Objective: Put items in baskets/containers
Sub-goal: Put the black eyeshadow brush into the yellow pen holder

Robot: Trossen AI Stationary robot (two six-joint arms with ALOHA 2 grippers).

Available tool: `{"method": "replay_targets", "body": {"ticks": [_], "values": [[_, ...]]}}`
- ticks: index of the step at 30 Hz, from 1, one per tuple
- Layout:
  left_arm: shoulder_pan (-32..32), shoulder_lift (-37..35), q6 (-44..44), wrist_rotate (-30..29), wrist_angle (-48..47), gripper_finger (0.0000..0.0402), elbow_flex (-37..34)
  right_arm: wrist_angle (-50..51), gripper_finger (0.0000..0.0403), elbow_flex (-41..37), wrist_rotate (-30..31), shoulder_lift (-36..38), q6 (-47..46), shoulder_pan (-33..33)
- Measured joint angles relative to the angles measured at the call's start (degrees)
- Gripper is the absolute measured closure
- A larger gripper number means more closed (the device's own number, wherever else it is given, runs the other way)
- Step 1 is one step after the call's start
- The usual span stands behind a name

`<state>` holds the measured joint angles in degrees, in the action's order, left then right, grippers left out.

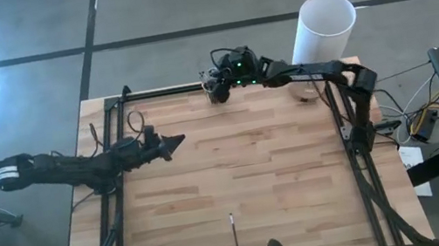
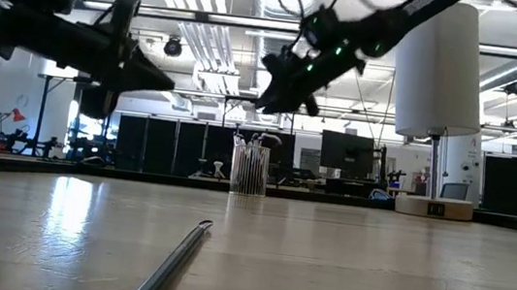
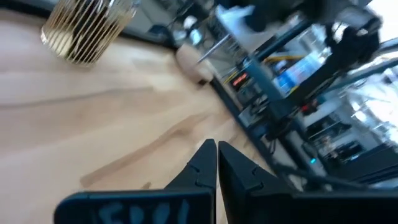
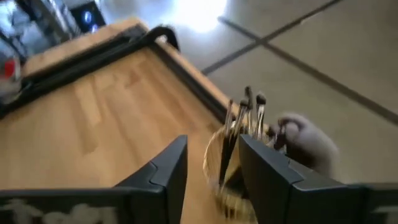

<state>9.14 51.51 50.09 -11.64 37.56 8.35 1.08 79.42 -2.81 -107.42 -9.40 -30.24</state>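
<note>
The right end effector (image 1: 216,88) hangs over the cup (image 4: 231,177) at the counter's (image 1: 262,169) far edge, fingers apart and empty; the cup holds several brushes (image 4: 249,115) (one fluffy-headed). The left end effector (image 1: 177,142) hovers well apart at the left side, fingers closed on nothing. One brush (image 1: 234,234) lies near the front edge
</note>
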Motion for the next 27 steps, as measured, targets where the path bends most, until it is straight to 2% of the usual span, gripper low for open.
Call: {"method": "replay_targets", "body": {"ticks": [4, 8, 12, 15, 17, 21, 24, 27], "values": [[-0.01, 0.00, -0.63, 1.78, -3.97, 0.0392, 0.46, 9.00, 0.0321, -1.84, 0.07, 6.71, 1.79, 3.83], [-0.01, 0.00, -0.72, 4.04, -6.30, 0.0392, 0.53, 12.18, 0.0384, -7.05, 3.00, 13.09, -2.14, 10.20], [-1.10, 0.00, 2.71, 7.44, -10.92, 0.0392, 0.74, 12.29, 0.0391, -14.18, 10.13, 18.58, -10.05, 17.78], [-4.28, 0.24, 4.22, 7.68, -19.45, 0.0392, 3.67, 12.08, 0.0394, -19.93, 13.82, 22.48, -15.76, 22.84], [-7.77, 1.14, 4.64, 5.64, -26.14, 0.0392, 6.95, 12.04, 0.0394, -24.00, 15.66, 25.19, -18.74, 25.33], [-16.57, 5.88, 9.84, -3.47, -34.13, 0.0392, 13.85, 12.03, 0.0394, -31.34, 18.06, 30.53, -21.92, 28.93], [-23.68, 12.18, 17.15, -10.95, -37.25, 0.0392, 19.18, 11.45, 0.0394, -35.71, 18.08, 35.00, -22.16, 30.68], [-29.29, 20.04, 22.75, -15.16, -40.54, 0.0392, 25.81, 10.55, 0.0394, -39.24, 18.21, 39.32, -21.86, 31.87]]}}
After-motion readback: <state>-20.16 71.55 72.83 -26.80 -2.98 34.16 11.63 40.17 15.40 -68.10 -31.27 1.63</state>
